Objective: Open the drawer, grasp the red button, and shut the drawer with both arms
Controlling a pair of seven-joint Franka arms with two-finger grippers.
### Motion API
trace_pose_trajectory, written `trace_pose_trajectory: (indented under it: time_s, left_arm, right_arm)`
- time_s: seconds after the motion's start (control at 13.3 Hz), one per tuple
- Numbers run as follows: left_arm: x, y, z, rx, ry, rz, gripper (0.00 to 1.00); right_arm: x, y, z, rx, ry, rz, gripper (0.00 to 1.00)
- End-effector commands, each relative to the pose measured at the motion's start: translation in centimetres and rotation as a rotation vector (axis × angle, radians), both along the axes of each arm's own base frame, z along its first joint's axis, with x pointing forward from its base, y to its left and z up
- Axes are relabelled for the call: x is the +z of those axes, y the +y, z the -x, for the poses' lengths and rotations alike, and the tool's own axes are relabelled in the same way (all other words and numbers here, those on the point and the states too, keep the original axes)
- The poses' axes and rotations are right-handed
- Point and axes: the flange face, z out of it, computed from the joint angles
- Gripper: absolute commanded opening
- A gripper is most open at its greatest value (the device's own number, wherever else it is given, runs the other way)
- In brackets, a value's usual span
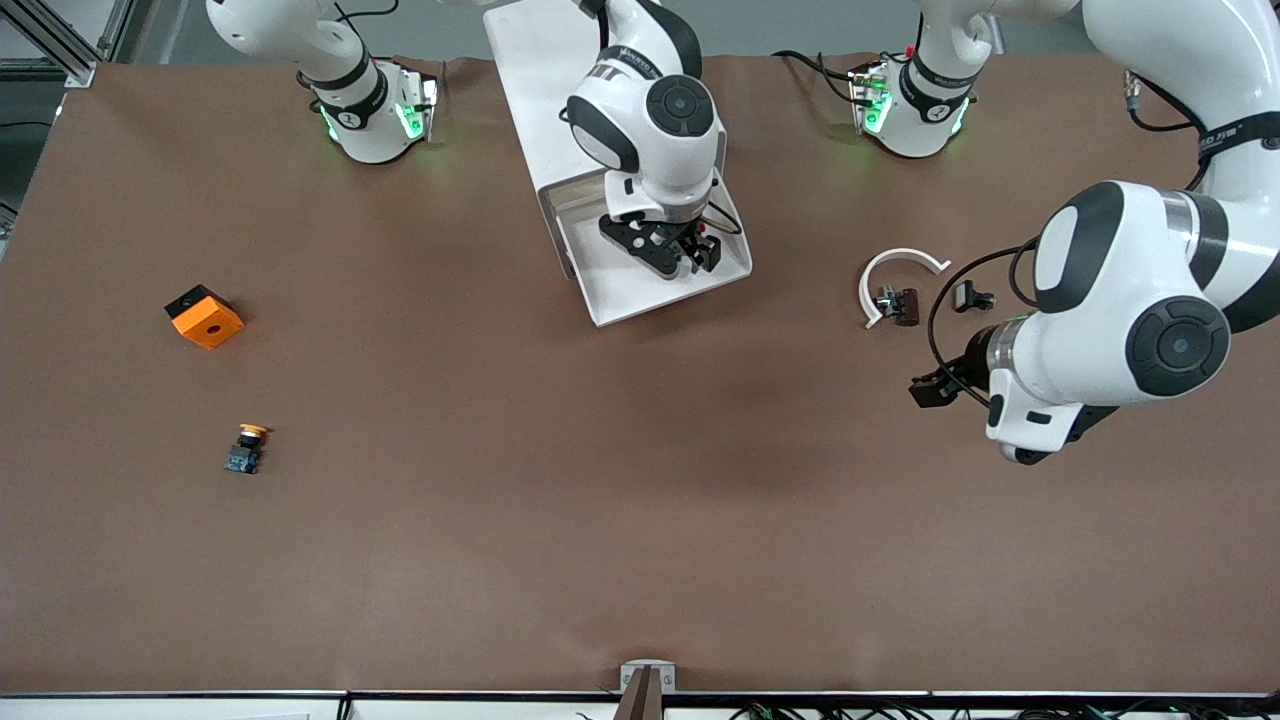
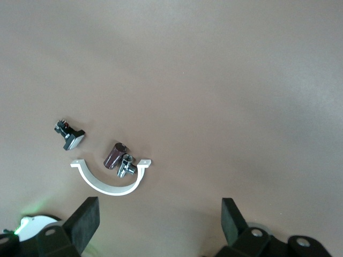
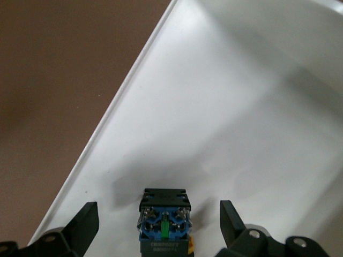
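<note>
The drawer point(image 1: 660, 300) stands pulled out of the white cabinet point(image 1: 530, 80) between the two arm bases; its white floor point(image 3: 241, 107) fills the right wrist view. The button point(image 3: 165, 222) lies in the drawer, its black-and-blue body showing and its cap hidden. My right gripper point(image 1: 672, 250) point(image 3: 159, 214) is down in the drawer, open, with one finger on each side of the button and a gap at both. My left gripper point(image 1: 930, 390) point(image 2: 159, 211) hangs open over bare table toward the left arm's end, holding nothing.
An orange cube with a hole point(image 1: 205, 316) and a yellow-capped button point(image 1: 247, 447) lie toward the right arm's end. Beside the left gripper lie a white curved clip point(image 1: 895, 262) point(image 2: 110, 184), a small dark cylinder point(image 2: 115, 155) and a small black part point(image 1: 972, 297) point(image 2: 69, 134).
</note>
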Motion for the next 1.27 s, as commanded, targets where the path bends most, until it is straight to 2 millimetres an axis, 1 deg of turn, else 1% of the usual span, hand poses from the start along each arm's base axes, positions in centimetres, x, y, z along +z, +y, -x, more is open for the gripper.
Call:
trace_pose_trajectory:
  time_s: [0.0, 0.07, 0.15, 0.3, 0.37, 0.45, 0.52, 0.6, 0.67, 0.82, 0.9, 0.97, 1.05, 1.2]
  left_arm:
    - [-0.7, -0.2, 2.4, -0.032, -0.051, -0.003, 1.0]
    - [-1.7, -0.3, 3.1, -0.037, -0.057, -0.002, 1.0]
    - [-2.4, -0.6, 3.5, -0.038, -0.071, 0.001, 1.0]
    - [-2.8, -0.7, 3.7, -0.034, -0.064, 0.011, 0.99]
    - [-2.9, -1.6, 4.0, -0.05, -0.061, 0.016, 0.96]
    - [-2.9, -2.6, 4.1, -0.066, -0.063, 0.023, 0.91]
    - [-3.3, -3.2, 4.2, -0.071, -0.058, 0.024, 0.85]
    - [-3.4, -3.6, 4.3, -0.077, -0.058, 0.026, 0.85]
    - [-3.7, -4.3, 4.3, -0.084, -0.06, 0.03, 0.82]
    - [-4.6, -5.8, 4.6, -0.104, -0.05, 0.038, 0.83]
    - [-5.1, -6.7, 4.8, -0.12, -0.045, 0.043, 0.85]
    - [-5.7, -7.7, 5.0, -0.135, -0.038, 0.049, 0.91]
    - [-5.9, -8.5, 5.1, -0.147, -0.041, 0.055, 0.99]
    - [-6.8, -10.1, 5.3, -0.178, -0.042, 0.07, 1.0]
  right_arm:
    - [0.2, 0.7, 0.2, -0.007, -0.016, 0.001, 1.0]
    - [0.2, 0.7, 0.2, -0.009, -0.016, 0.001, 1.0]
    - [0.2, 0.7, 0.2, -0.009, -0.016, 0.001, 1.0]
    - [0.0, 0.7, 0.2, -0.006, -0.017, 0.004, 1.0]
    - [-0.3, 0.7, 0.2, -0.007, -0.014, 0.005, 1.0]
    - [-0.3, 0.9, 0.4, -0.002, -0.014, 0.005, 0.95]
    - [-0.3, 1.0, 0.6, 0.001, -0.014, 0.005, 0.88]
    - [-0.3, 1.0, 0.6, -0.001, -0.014, 0.006, 0.77]
    - [-0.3, 1.1, 0.7, 0.002, -0.015, 0.004, 0.61]
    - [-0.2, 1.3, 0.8, 0.0, -0.019, -0.006, 0.0]
    - [-0.2, 1.3, 0.8, -0.007, -0.016, -0.008, 0.0]
    - [-0.2, 1.3, 0.7, -0.023, -0.017, -0.006, 0.0]
    - [-0.2, 1.3, 0.7, -0.024, -0.017, -0.006, 0.0]
    - [-0.1, 1.2, 0.6, -0.023, -0.017, -0.008, 0.0]
